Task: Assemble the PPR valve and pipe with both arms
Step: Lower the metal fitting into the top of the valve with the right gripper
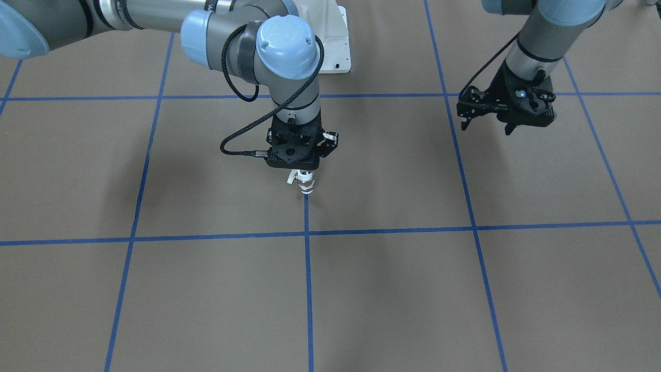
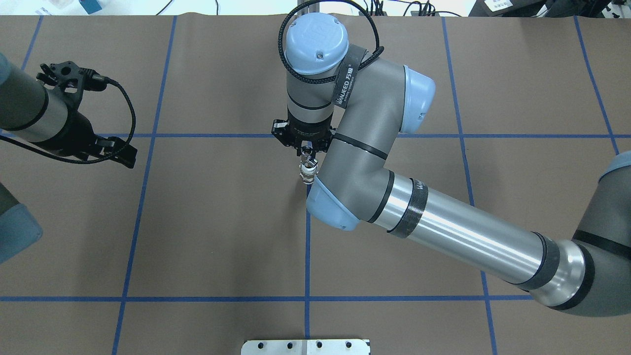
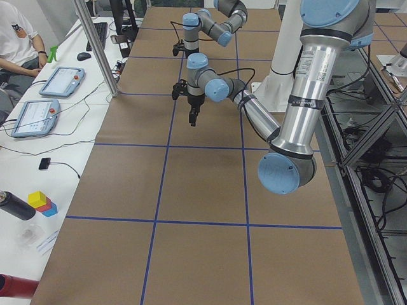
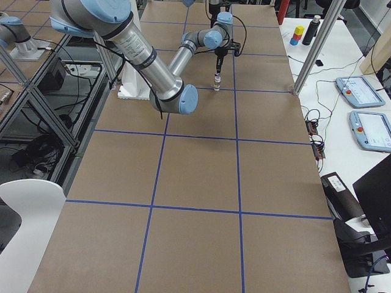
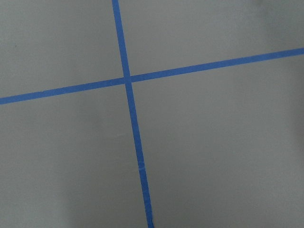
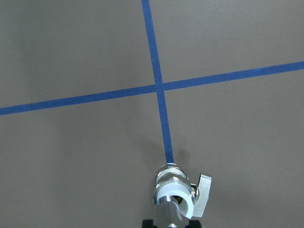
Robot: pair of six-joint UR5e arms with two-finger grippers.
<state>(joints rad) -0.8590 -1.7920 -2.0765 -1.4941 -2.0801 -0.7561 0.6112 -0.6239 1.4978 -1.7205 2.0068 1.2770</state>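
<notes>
Right gripper [image 1: 303, 172] pointing down, seemingly clamped, left gripper [image 1: 485, 128] raised, fingers spread.

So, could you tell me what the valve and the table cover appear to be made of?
The valve has matte, opaque white ends, probably plastic, and a glinting metal middle; I can't tell whether that is brass or steel. Its lever looks like dull grey metal. The table cover is likely brown paper, matte with no glare. The blue lines look like tape.
</notes>
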